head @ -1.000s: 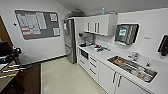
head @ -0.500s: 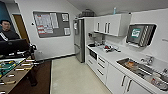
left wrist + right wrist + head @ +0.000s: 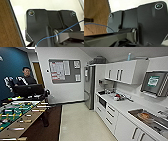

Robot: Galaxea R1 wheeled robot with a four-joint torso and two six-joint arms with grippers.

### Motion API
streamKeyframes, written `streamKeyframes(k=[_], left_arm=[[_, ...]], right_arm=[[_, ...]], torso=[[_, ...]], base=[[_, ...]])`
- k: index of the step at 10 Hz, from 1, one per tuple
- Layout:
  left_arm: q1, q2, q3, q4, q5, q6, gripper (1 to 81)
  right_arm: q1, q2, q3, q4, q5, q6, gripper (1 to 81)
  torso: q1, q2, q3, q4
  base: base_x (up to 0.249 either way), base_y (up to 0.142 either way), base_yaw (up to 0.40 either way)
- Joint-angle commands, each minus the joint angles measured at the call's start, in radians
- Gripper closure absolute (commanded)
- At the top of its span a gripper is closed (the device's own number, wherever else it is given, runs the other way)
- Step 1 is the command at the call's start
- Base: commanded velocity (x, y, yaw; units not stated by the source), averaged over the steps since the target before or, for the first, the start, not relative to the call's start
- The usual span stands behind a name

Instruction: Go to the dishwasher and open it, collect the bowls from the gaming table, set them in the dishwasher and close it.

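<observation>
- Left gripper state: cannot be told from the left wrist view, where a dark robot plate (image 3: 41,25) is crossed by a blue cable (image 3: 60,33).
- Right gripper state: cannot be told from the right wrist view either; a brown wood surface (image 3: 96,16) is seen behind the robot's plate there.
- A brown surface (image 3: 8,31) and pale floor are seen beyond the plate in the left wrist view.
- A steel fridge (image 3: 89,87) is seen in the head view against the far wall and is taken as the landmark.
- A dark-fronted unit (image 3: 102,101) is built in under the counter (image 3: 125,106), just right of the fridge; whether it is the dishwasher cannot be told.
- White drawers (image 3: 110,114) follow along the counter run, nearer the camera than the fridge.
- A sink (image 3: 150,119) is set into the counter, well right of the fridge and nearest the camera.
- White wall cabinets (image 3: 122,72) are mounted right of the fridge, above the counter.
- A noticeboard (image 3: 64,70) is fixed to the wall left of the fridge.
- A foosball table (image 3: 15,117) with a green field stands well left of the fridge, on dark carpet (image 3: 47,128).
- A person (image 3: 26,78) is seen behind the foosball table, far left of the fridge, at a black control rig (image 3: 28,89).
- Pale floor (image 3: 80,124) runs from the fridge toward the camera, between carpet and counter.
</observation>
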Motion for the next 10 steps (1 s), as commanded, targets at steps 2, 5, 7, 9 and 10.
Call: streamKeyframes(k=[2, 5, 7, 9, 10], left_arm=[[-0.050, -0.017, -0.002, 0.003, 0.054, 0.006, 1.0], [-0.050, -0.020, -0.002, 0.000, 0.054, 0.006, 1.0], [-0.050, -0.020, -0.002, 0.001, 0.054, 0.006, 1.0], [-0.050, -0.022, -0.002, 0.005, 0.054, 0.006, 1.0], [-0.050, -0.025, -0.002, 0.006, 0.054, 0.006, 1.0]], right_arm=[[0.051, -0.006, 0.008, -0.014, -0.048, -0.004, 1.0], [0.046, -0.016, 0.011, -0.009, -0.045, -0.004, 1.0], [0.048, -0.016, 0.007, -0.007, -0.047, -0.002, 1.0], [0.048, -0.017, 0.010, -0.006, -0.045, -0.002, 1.0], [0.049, -0.017, 0.013, -0.004, -0.045, -0.002, 1.0]], torso=[[0.000, 0.000, 0.000, 0.000], [0.000, 0.000, 0.000, 0.000], [0.000, 0.000, 0.000, 0.000], [0.000, 0.000, 0.000, 0.000], [0.000, 0.000, 0.000, 0.000]], base=[[0.000, 0.000, 0.299], [0.000, 0.000, 0.299], [0.000, 0.000, 0.299], [0.000, 0.000, 0.299], [0.000, 0.000, 0.299]])
